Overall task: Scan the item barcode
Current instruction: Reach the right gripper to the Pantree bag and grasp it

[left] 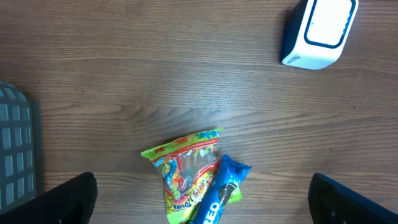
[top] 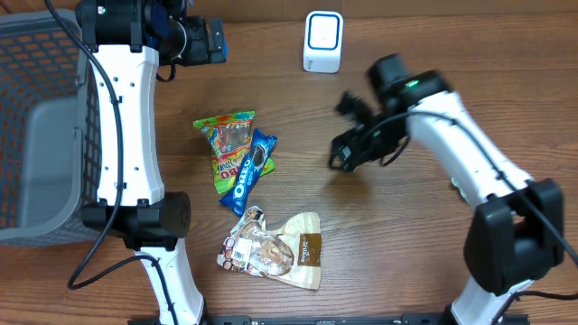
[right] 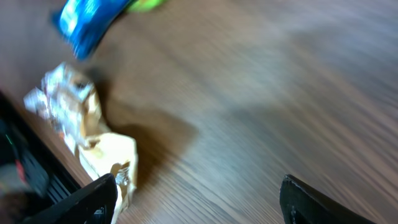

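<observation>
Left gripper spread wide, empty, by the barcode scanner at the far edge of the table. Right gripper spread too, seemingly empty despite blur, mid-table.

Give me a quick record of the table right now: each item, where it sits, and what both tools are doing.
scanner: white and blue, far centre
gummy bag: centre, one edge under the Oreo pack
cookie bag: nearest the front edge
basket: far left
left tool: open, empty, left of scanner
right tool: open, empty, right of the packs
</observation>
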### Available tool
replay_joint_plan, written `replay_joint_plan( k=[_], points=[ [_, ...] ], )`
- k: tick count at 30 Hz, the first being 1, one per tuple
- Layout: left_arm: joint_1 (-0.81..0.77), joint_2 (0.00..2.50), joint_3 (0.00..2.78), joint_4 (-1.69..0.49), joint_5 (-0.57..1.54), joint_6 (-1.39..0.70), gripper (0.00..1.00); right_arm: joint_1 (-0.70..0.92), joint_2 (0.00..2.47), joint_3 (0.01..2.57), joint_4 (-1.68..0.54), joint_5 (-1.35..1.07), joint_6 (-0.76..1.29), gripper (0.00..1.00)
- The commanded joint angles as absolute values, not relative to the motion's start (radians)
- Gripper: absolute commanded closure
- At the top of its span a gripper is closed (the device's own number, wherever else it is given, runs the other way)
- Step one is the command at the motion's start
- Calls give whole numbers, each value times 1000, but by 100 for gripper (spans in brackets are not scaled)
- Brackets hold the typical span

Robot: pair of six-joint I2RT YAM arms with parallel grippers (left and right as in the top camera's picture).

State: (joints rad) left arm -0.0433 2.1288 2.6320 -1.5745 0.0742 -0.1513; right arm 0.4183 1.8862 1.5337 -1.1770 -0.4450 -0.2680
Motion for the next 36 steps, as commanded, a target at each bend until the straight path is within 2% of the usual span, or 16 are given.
replay_joint_plan(
  k=[1,10,20,23,25,27,28,31,35,36],
  points=[
    [-39,2139,2637,-1571,71,-154,0,530,1876,1515,-1131,-427,-405,16],
    [-39,2139,2637,-1571,71,-154,0,798,1891,1494,-1038,-347,-466,11],
    [-39,2138,2638,-1571,71,-154,0,876,2041,1493,-1186,-405,-506,12],
    [-39,2139,2637,-1571,71,-154,0,884,2076,1493,-1203,-405,-506,15],
    [-39,2138,2637,-1571,71,-154,0,884,2084,1493,-1206,-405,-501,23],
    [-39,2139,2637,-1571,71,-154,0,882,2084,1494,-1206,-405,-497,49],
    [-39,2139,2637,-1571,71,-154,0,881,2084,1494,-1206,-405,-486,59],
    [-39,2139,2637,-1571,71,-154,0,874,2084,1494,-1206,-405,-434,79],
    [-39,2139,2637,-1571,71,-154,0,855,2083,1505,-1215,-419,-328,82],
    [-39,2139,2637,-1571,71,-154,0,850,2083,1514,-1221,-437,-315,77]
  ],
)
